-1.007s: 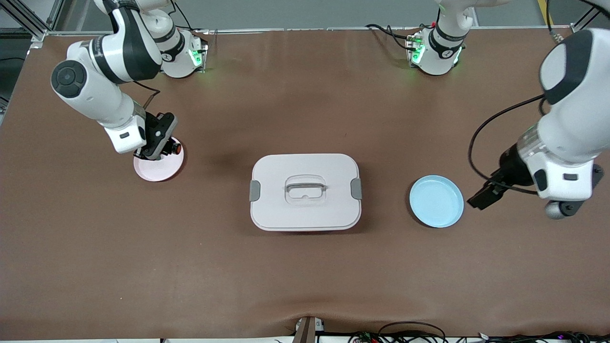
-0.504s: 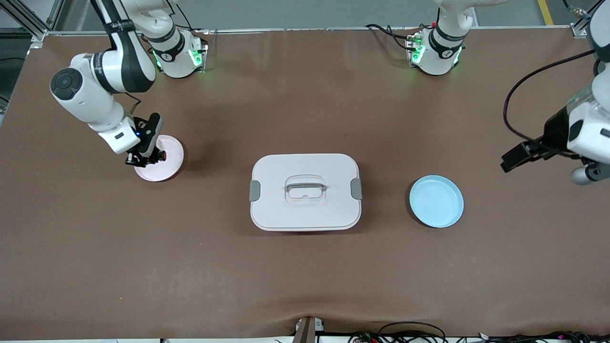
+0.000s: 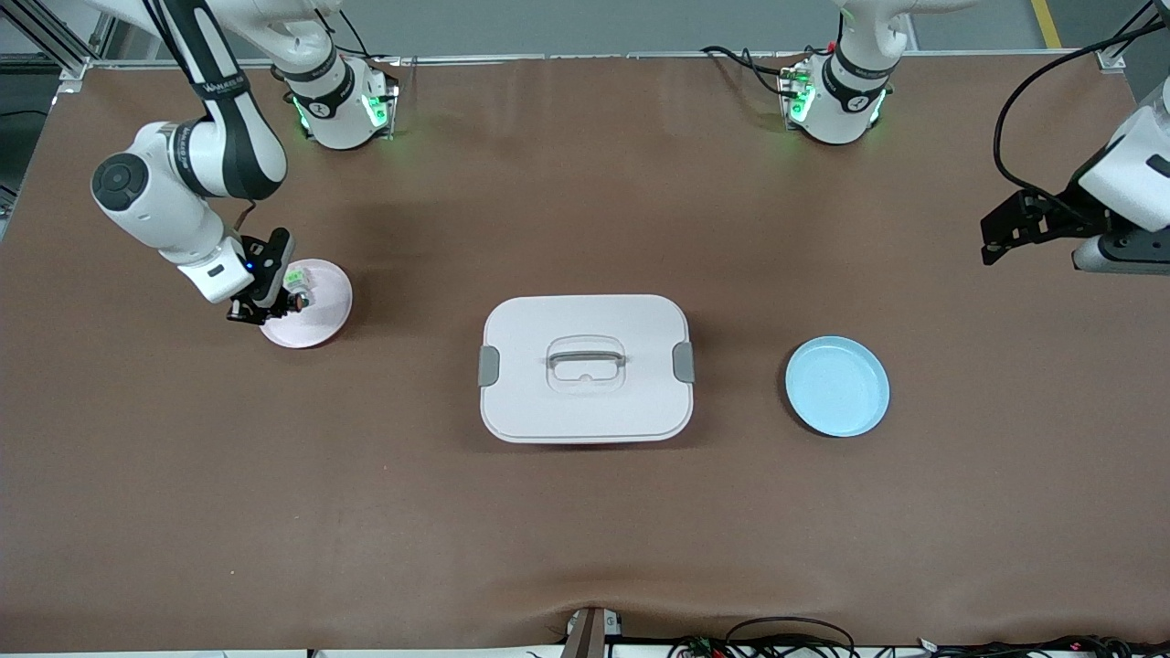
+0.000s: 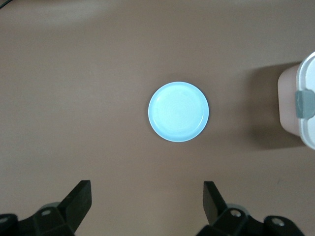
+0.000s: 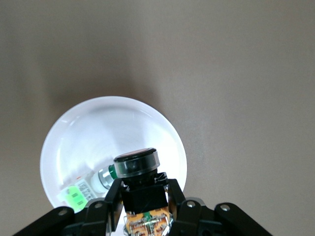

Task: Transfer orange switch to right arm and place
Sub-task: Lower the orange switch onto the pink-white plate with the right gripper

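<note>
The right gripper is clamped on the switch, its fingers pinching the square black body from both sides so that the round cap stands clear of the fingertips and points sideways. That grip leaves the cap end free, which suits setting it down. The switch hangs over the pink plate, just inside the rim; directly below and beside it a green switch lies on its side in the plate. The held switch is small, with a dark round cap ringed by a pale band in the wrist view; in the front view only a reddish spot shows at the right gripper. The left gripper waits with fingers spread wide and empty, high over the blue plate, with the box off to one side.
</note>
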Robot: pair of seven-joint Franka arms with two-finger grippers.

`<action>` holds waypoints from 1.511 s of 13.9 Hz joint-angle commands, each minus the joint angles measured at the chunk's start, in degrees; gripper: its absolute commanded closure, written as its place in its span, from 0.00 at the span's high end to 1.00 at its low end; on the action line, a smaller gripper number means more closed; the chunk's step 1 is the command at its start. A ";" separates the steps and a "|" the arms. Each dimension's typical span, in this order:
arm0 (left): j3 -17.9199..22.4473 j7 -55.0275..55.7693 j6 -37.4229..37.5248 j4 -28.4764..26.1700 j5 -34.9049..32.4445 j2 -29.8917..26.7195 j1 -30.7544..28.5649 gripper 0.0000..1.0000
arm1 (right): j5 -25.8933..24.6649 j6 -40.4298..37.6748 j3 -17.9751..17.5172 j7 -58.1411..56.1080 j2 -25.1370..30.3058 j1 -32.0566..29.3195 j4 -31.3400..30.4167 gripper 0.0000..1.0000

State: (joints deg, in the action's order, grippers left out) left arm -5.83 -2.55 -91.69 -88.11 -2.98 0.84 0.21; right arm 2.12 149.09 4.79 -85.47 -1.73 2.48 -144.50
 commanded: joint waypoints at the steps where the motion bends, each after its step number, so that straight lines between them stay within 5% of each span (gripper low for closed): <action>1: 2.48 -5.61 -0.16 -2.86 -0.89 -2.34 0.31 1.00 | -0.18 5.58 -1.10 -2.07 -4.23 -2.39 -0.51 0.00; 10: 0.38 7.73 3.27 -2.51 -0.27 -3.48 0.84 1.00 | 2.01 17.27 -1.54 -1.90 -13.55 -1.43 -0.08 0.00; 20: -0.33 7.21 3.19 -1.28 1.66 -1.63 0.23 1.00 | 7.80 17.11 -1.89 -1.02 -15.32 -1.43 -0.08 0.00; 21: -0.33 7.13 2.92 -1.02 1.66 -1.55 0.14 1.00 | 9.81 16.93 -1.89 -1.10 -15.49 -1.25 -0.08 0.12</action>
State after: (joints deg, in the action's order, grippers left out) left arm -6.12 4.74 -88.42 -89.80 -2.19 -0.98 0.90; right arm 9.11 165.97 3.46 -86.22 -15.54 1.42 -144.94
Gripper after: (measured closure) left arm 0.000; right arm 0.577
